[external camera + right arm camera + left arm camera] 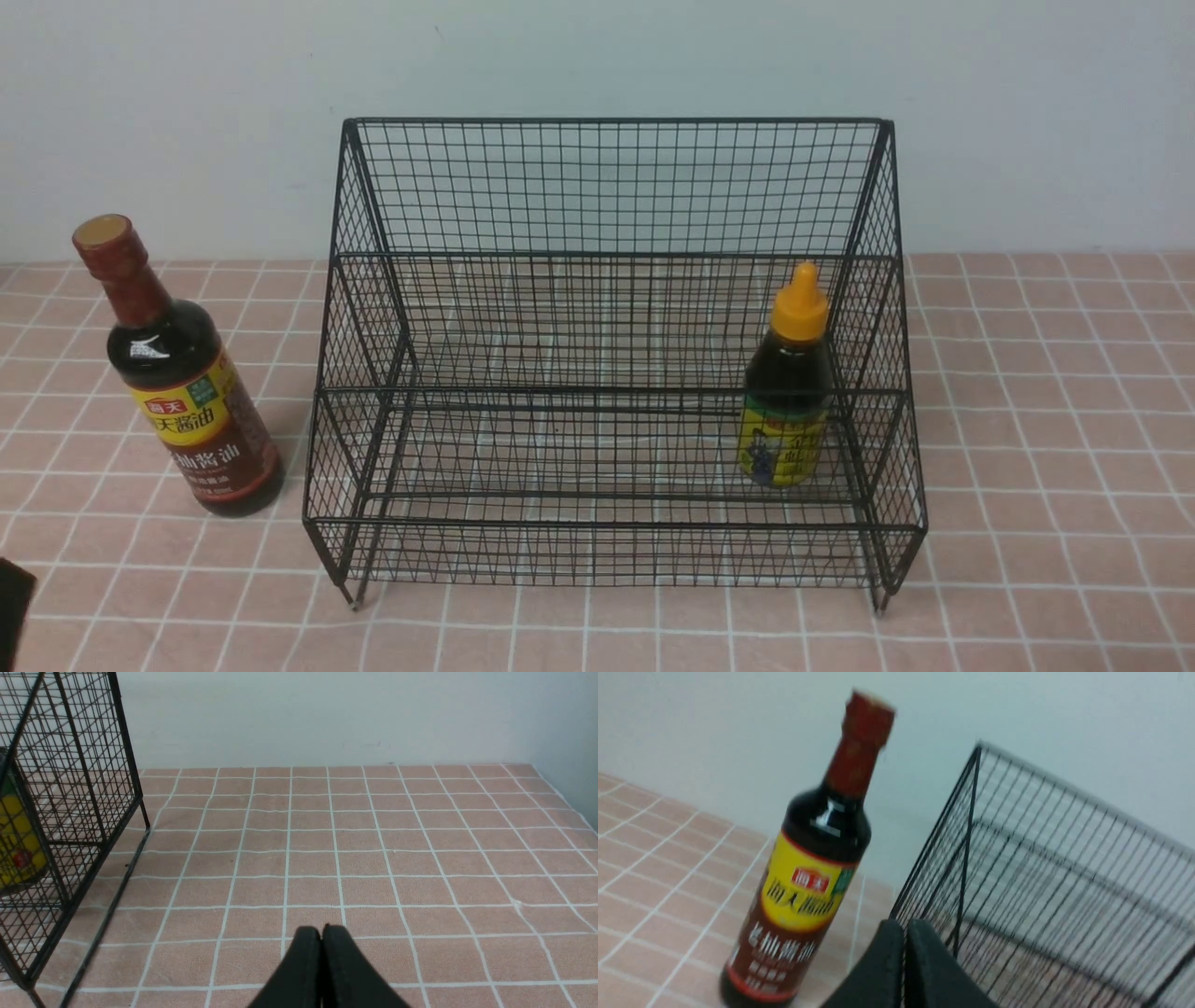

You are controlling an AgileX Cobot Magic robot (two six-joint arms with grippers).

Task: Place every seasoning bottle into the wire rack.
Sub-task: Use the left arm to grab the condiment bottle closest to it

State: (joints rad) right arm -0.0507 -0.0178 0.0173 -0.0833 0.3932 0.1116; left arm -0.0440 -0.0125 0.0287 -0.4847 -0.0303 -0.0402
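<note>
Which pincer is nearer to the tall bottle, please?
Left. The left pincer, shut, sits close before the tall bottle, by the rack's left end. The right pincer, also shut, sits past the rack's right end, the rack between them.

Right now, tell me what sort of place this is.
Probably a mock kitchen counter set up for a test, not a real kitchen: a pink tile-patterned surface against a bare pale wall, holding only a black wire rack, a tall seasoning bottle beside it and a short seasoning bottle inside it.
</note>
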